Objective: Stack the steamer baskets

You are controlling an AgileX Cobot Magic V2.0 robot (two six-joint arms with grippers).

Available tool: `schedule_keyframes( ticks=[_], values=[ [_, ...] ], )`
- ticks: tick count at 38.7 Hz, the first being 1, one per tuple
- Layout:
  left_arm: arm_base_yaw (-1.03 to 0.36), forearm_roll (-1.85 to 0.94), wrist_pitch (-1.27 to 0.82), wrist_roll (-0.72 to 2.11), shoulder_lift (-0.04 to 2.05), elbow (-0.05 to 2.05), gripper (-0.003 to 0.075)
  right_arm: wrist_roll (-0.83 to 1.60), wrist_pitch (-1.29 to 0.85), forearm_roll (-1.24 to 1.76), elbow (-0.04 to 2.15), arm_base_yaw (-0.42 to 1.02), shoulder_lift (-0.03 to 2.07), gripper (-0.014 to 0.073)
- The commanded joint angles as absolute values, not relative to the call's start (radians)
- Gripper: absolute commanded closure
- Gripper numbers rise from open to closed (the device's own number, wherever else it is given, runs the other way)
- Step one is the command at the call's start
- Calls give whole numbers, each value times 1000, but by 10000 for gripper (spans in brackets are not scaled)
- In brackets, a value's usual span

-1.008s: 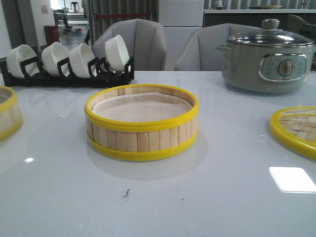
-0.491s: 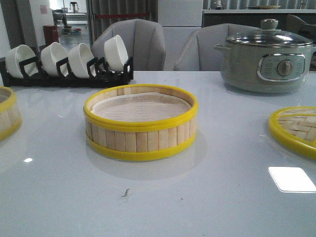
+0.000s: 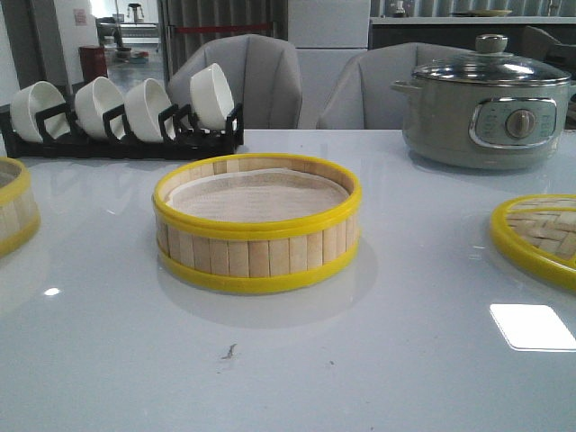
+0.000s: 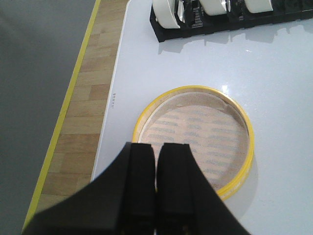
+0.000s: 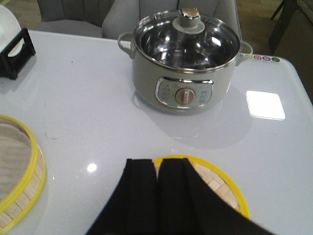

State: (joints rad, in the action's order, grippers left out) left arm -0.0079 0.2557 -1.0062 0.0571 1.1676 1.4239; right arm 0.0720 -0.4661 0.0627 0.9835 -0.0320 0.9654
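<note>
1. Glossy white worktop (image 3: 297, 369) carries everything, with grey chairs behind it; a black rack of white bowls (image 3: 121, 112) stands at the far left and a grey-green electric pot (image 3: 486, 108) at the far right.

2. One steamer basket (image 3: 258, 225) stands upright in the middle of the front view, whitish liner showing inside, clear of everything else.

3. A second steamer basket (image 4: 195, 137) lies near the worktop's left edge — the front view cuts it off at the left border. In the left wrist view it lies directly beyond the left end effector (image 4: 156, 161), whose two black fingers are pressed together and hold nothing.

4. The right end effector (image 5: 156, 178) is likewise clenched and empty. It hangs over a flat yellow-rimmed woven lid (image 5: 215, 183), not over a basket; the middle basket shows only at the border of its view.

5. The baskets are round, so no long axis matters; the grip would have to take the wall or rim.

6. Judgement: the left arm is the nearer one — the left-hand basket is right before its fingers. The coming move likely calls for parting those fingers, lowering onto the rim, then carrying the basket rightward onto the middle one.
</note>
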Motion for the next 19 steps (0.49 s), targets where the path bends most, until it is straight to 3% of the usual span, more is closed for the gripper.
schedule_keyframes(
  ticks=[1, 9, 11, 16, 19],
  values=[
    [-13, 260, -950, 60, 1154, 1449, 633, 63, -383, 108, 1022, -32, 952, 545],
    [-13, 208, -935, 30, 1154, 1449, 633, 81, -424, 102, 1022, -32, 955, 500],
    [-13, 208, -928, -7, 1154, 1449, 632, 93, -407, 77, 1022, -32, 955, 425],
    [-13, 210, -904, -9, 1165, 1449, 594, 92, -374, 30, 1022, -32, 953, 116],
    [-13, 210, -872, -9, 1175, 1449, 530, 92, -363, 29, 1022, -32, 953, 47]
  ],
)
